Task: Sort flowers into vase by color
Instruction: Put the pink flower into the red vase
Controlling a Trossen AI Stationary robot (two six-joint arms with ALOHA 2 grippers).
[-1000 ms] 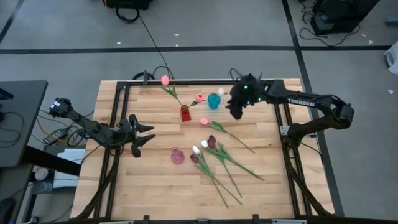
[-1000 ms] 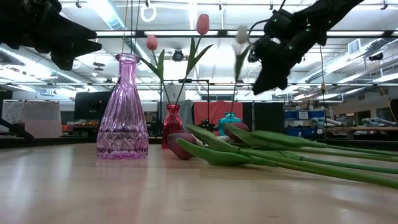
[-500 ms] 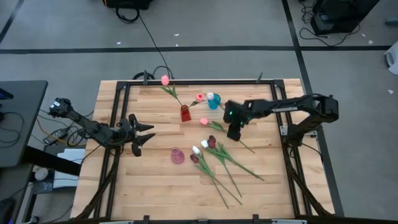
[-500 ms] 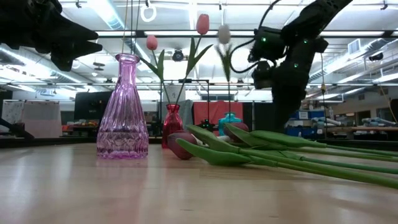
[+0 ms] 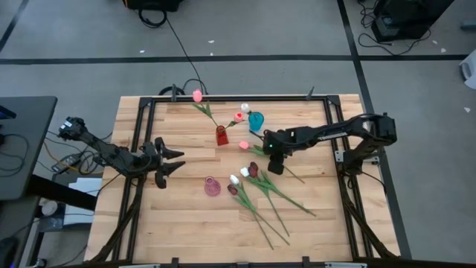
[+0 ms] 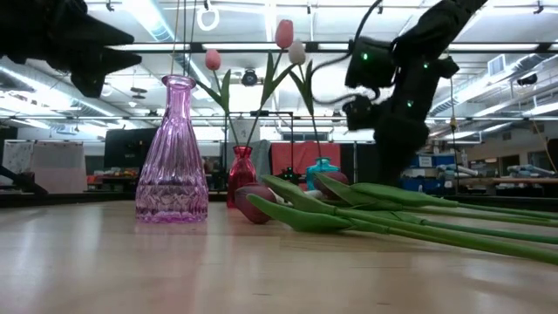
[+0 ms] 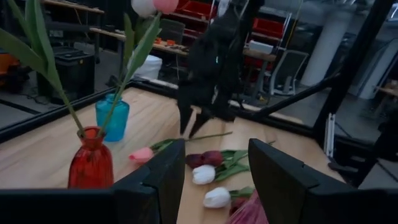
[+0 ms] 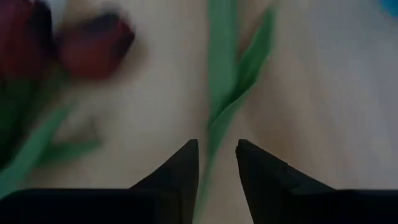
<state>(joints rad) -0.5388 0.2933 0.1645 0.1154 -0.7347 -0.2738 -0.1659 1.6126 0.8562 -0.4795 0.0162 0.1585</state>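
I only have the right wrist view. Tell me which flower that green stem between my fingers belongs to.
Observer: It is the stem of the pink tulip lying on the table, its head near the red vase. The right gripper is down over that stem, fingers open around it.
Operator: Give me the state of the vases.
Observer: The red vase holds two pink tulips, the blue vase holds one white tulip, and the pink vase is empty.
Operator: Report the left arm.
Observer: The left gripper waits open near the table's left edge, holding nothing.
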